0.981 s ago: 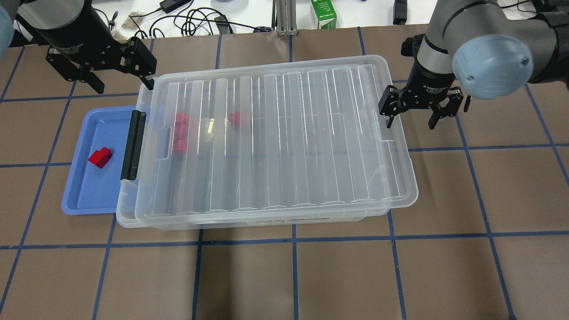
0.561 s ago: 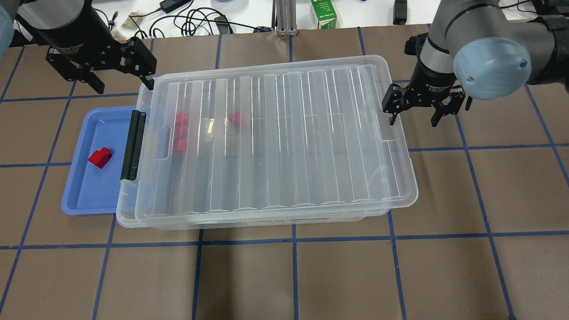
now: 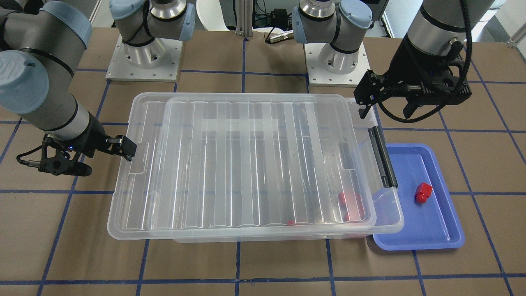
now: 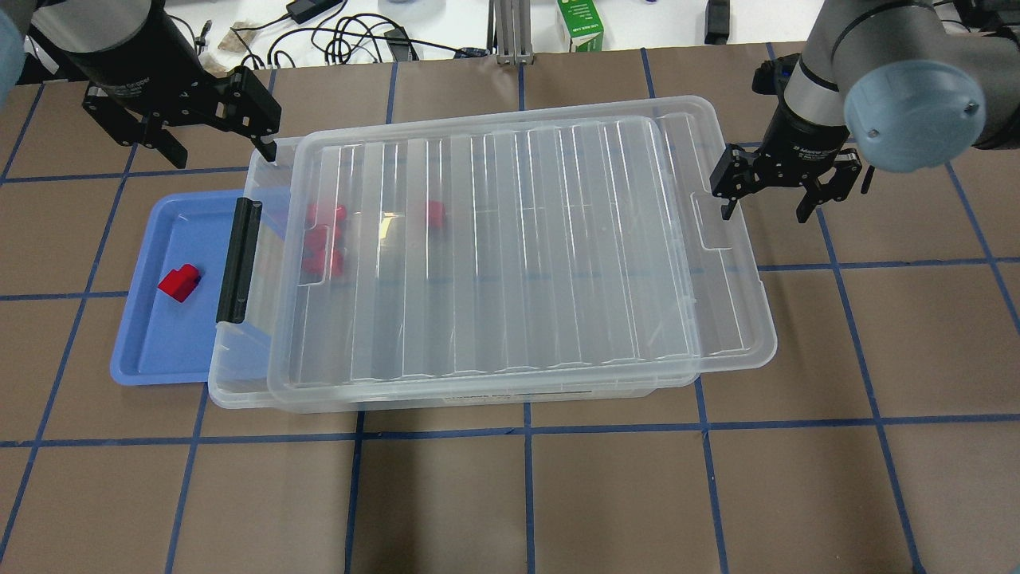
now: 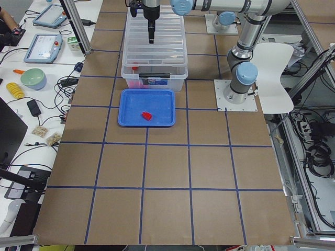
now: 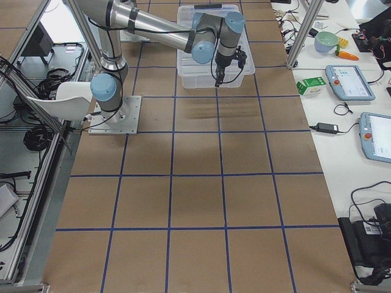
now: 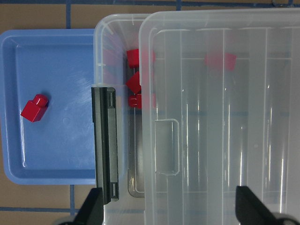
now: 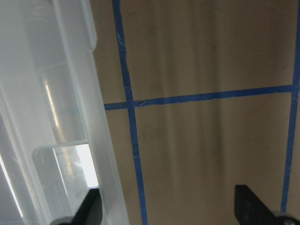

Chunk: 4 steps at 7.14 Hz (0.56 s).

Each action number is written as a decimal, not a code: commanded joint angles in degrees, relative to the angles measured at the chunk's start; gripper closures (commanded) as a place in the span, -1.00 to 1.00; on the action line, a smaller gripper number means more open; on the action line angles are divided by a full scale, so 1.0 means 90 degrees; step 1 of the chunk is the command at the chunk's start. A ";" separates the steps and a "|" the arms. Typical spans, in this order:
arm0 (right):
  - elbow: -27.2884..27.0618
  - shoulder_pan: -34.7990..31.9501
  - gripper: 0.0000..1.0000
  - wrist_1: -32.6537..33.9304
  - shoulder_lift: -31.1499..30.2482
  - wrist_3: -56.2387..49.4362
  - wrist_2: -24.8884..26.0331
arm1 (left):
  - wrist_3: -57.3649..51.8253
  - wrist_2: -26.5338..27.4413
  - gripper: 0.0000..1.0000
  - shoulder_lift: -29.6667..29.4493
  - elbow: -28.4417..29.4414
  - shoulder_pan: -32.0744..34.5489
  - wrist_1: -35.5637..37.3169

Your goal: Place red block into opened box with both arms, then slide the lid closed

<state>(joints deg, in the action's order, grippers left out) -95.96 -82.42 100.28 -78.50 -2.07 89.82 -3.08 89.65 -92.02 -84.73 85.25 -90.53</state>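
One red block (image 4: 179, 282) alone on the floor of the blue tray (image 4: 151, 343), clear of the tray walls, its round stub toward the box (image 4: 227, 383). Four more red blocks (image 4: 325, 239) inside the box, blurred through the lid (image 4: 518, 255): three bunched close to the short end with the black bar (image 4: 239, 259), the fourth a little further in along the far wall. Lid flat on top of the box, ribs across its width, set off toward the robot's right and overhanging the rim at that end, with a narrow strip of the box open beside the black bar. Blue tray hard up against the black-bar end of the box, both on the brown worktop (image 4: 526, 494) with its blue tape grid. Left end effector (image 4: 219, 147) spread wide and empty, over the far corner of the box at the black-bar end, both fingers well above the lid; contact there: none. Right end effector (image 4: 763, 211) likewise spread and empty, at the opposite short end of the lid, one finger at the rim next to the rectangular notch (image 4: 712, 226), the other out over bare worktop. Contact between that finger and the rim: not clear from any view.
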 commanded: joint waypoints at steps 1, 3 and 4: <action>0.0008 0.0386 -1.00 -0.0010 -0.0008 -0.0441 0.0020 | 0.0000 0.0000 -1.00 0.0000 0.0000 0.0000 0.0000; 0.0008 0.0651 -1.00 -0.0019 -0.0008 -0.0610 0.0020 | 0.0010 0.0000 -1.00 0.0000 0.0000 0.0000 0.0000; 0.0037 0.0748 -1.00 -0.0029 -0.0008 -0.0678 0.0020 | 0.0010 0.0000 -1.00 0.0000 0.0000 0.0000 0.0000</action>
<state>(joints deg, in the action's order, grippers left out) -95.81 -76.87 100.08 -78.57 -7.39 90.00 -3.00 89.65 -92.02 -84.73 85.26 -90.53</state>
